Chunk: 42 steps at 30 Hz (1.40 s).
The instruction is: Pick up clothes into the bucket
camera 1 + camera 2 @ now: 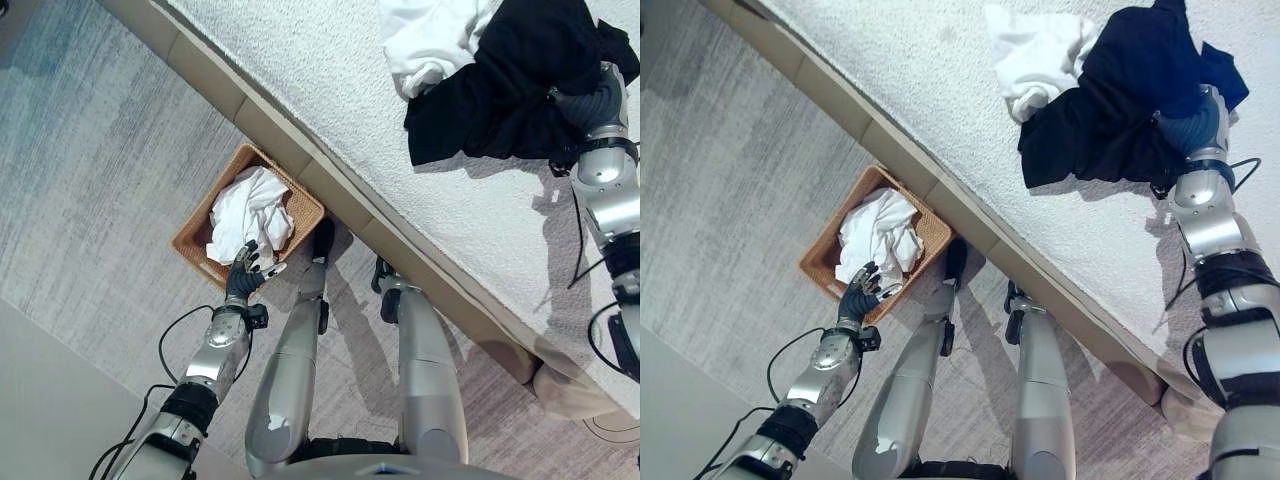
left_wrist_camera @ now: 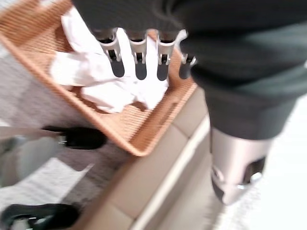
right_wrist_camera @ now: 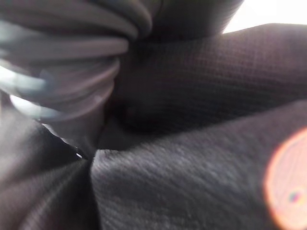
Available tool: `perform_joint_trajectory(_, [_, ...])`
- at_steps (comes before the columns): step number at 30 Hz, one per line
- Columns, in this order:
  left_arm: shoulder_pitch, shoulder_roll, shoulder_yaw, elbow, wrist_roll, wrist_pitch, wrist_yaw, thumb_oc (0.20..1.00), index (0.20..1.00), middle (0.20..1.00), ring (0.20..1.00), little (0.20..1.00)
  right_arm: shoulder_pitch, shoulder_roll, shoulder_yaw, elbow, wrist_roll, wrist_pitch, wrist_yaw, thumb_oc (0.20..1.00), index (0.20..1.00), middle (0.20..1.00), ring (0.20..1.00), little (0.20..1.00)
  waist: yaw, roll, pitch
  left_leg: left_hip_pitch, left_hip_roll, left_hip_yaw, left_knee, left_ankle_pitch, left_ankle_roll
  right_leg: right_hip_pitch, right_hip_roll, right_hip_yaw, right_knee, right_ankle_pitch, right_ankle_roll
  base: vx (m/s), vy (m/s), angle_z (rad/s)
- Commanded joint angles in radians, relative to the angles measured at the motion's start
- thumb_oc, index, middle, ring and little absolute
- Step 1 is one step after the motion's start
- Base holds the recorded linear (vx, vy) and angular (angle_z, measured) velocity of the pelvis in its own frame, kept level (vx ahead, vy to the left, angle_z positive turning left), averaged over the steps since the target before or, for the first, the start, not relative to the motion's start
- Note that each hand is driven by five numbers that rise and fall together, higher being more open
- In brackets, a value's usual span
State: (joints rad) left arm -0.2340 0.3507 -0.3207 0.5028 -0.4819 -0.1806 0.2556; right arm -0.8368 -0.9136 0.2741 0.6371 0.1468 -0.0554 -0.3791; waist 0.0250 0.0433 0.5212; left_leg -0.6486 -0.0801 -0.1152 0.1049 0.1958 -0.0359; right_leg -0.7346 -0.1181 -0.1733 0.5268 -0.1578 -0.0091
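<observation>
From the head, a woven basket (image 1: 205, 240) sits on the grey carpet (image 1: 90, 170) beside the bed (image 1: 330, 90), a white garment (image 1: 250, 210) crumpled inside it; the left hand (image 1: 243, 268) hovers at its near rim. On the bed a black garment (image 1: 1110, 110) overlaps a white shirt (image 1: 1035, 50) — the right hand (image 1: 1193, 128) is buried in the black cloth. The left wrist view shows straight, spread fingers (image 2: 136, 52) holding nothing. The right wrist view — dark fabric hides the fingers, so their state cannot be told.
</observation>
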Motion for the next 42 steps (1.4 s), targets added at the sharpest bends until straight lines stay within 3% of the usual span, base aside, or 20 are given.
perform_joint_trajectory(1, [0.030,0.023,0.026,0.000,0.062,-0.013,0.000,1.000,1.000,1.000,1.000,1.000,-0.044,-0.066,-0.055,-0.047,-0.011,-0.073,-0.062,0.200,0.200,0.200,0.200,0.200,-0.035,-0.056,-0.001,0.075,0.061,-0.002,0.107,-0.158,-0.040,0.122,-0.043,0.039,-0.165,0.114,0.129,-0.02,0.023,-0.12])
perform_joint_trajectory(6, [0.040,0.045,0.076,0.005,0.064,-0.014,-0.013,1.000,1.000,1.000,1.000,1.000,0.020,-0.129,-0.140,-0.138,-0.050,-0.078,-0.083,0.200,0.200,0.200,0.200,0.200,-0.048,-0.092,-0.005,0.211,0.071,0.025,0.092,-0.177,-0.039,0.273,-0.025,0.053,-0.245,0.139,0.139,0.00,0.028,-0.16])
perform_joint_trajectory(8, [0.055,0.053,0.098,0.004,0.064,-0.012,-0.018,1.000,1.000,1.000,1.000,1.000,0.067,-0.137,-0.185,-0.170,-0.045,-0.084,-0.082,0.200,0.200,0.200,0.200,0.200,-0.053,-0.103,-0.047,0.270,0.072,0.034,0.069,-0.183,-0.037,0.335,-0.020,0.054,-0.281,0.146,0.142,0.05,0.028,-0.21])
perform_joint_trajectory(21, [0.105,0.089,0.135,-0.084,0.054,0.000,-0.085,1.000,1.000,1.000,1.000,1.000,0.172,-0.108,-0.295,-0.295,-0.035,-0.097,-0.064,0.200,0.200,0.200,0.200,0.200,-0.067,-0.092,-0.226,0.471,0.073,0.068,-0.020,-0.197,-0.031,0.540,-0.014,0.063,-0.403,0.155,0.150,0.08,0.021,-0.09])
perform_joint_trajectory(26, [0.101,0.125,0.097,-0.222,0.003,0.007,-0.152,1.000,1.000,1.000,1.000,1.000,0.166,-0.101,-0.246,-0.351,-0.027,-0.102,0.002,0.200,0.200,0.200,0.200,0.200,-0.071,-0.089,-0.289,0.527,0.074,0.081,-0.029,-0.214,-0.032,0.604,-0.011,0.069,-0.438,0.156,0.152,0.08,0.002,-0.03])
perform_joint_trajectory(27, [0.069,0.163,0.073,-0.280,0.001,0.005,-0.178,1.000,1.000,1.000,1.000,1.000,0.157,-0.109,-0.199,-0.379,-0.012,-0.107,0.060,0.200,0.200,0.200,0.200,0.200,-0.073,-0.088,-0.313,0.543,0.074,0.084,-0.025,-0.222,-0.033,0.622,-0.011,0.073,-0.442,0.153,0.152,0.10,-0.008,-0.01])
perform_joint_trajectory(30, [0.040,0.185,0.059,-0.326,0.002,0.008,-0.187,1.000,1.000,1.000,1.000,1.000,0.142,-0.116,-0.152,-0.398,0.013,-0.104,0.105,0.200,0.200,0.200,0.200,0.200,-0.076,-0.087,-0.329,0.570,0.076,0.089,-0.027,-0.230,-0.034,0.651,-0.011,0.074,-0.454,0.151,0.152,0.09,-0.012,-0.02])
perform_joint_trajectory(33, [-0.044,0.215,0.004,-0.391,0.006,0.014,-0.206,1.000,1.000,1.000,1.000,1.000,0.134,-0.114,-0.068,-0.465,0.111,-0.102,0.218,0.200,0.200,0.200,0.200,0.200,-0.081,-0.087,-0.374,0.617,0.083,0.100,-0.049,-0.234,-0.036,0.701,-0.011,0.070,-0.484,0.151,0.153,0.10,-0.027,-0.04])
perform_joint_trajectory(42, [-0.253,0.183,-0.136,-0.357,0.016,0.035,-0.213,1.000,1.000,1.000,1.000,1.000,0.049,-0.115,0.101,-0.560,0.308,-0.084,0.370,0.200,0.200,0.200,0.200,0.200,-0.089,-0.089,-0.421,0.674,0.093,0.106,-0.079,-0.234,-0.041,0.764,-0.007,0.062,-0.521,0.152,0.153,0.05,-0.014,-0.02])
